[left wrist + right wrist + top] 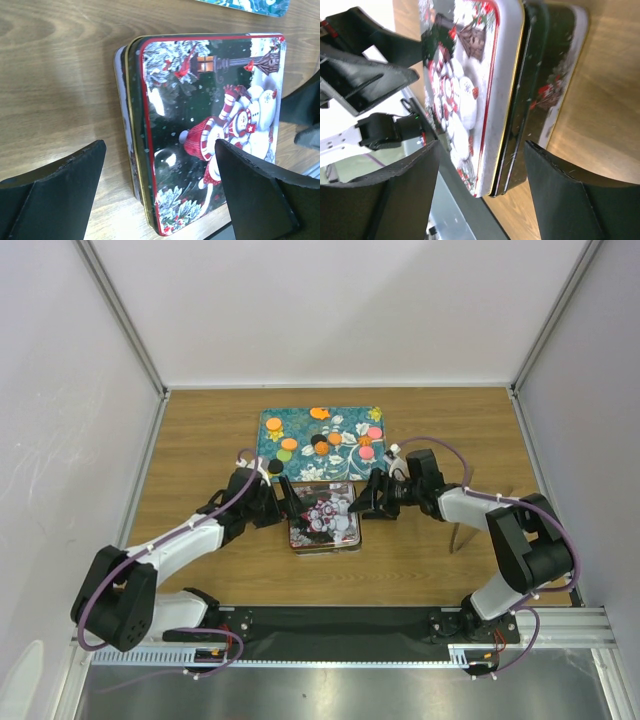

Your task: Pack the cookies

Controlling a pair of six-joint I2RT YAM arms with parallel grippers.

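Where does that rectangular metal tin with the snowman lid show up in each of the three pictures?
Top external: the snowman tin sits at centre, just below the teal tray.
Left wrist: it fills the middle and right.
Right wrist: upper middle, turned sideways.
Shared landmark: the wooden table under it.

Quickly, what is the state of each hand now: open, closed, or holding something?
Left hand: open, holding nothing, straddling the tin's edge.
Right hand: open, holding nothing, straddling its opposite edge.

Lab test cell (white walls)
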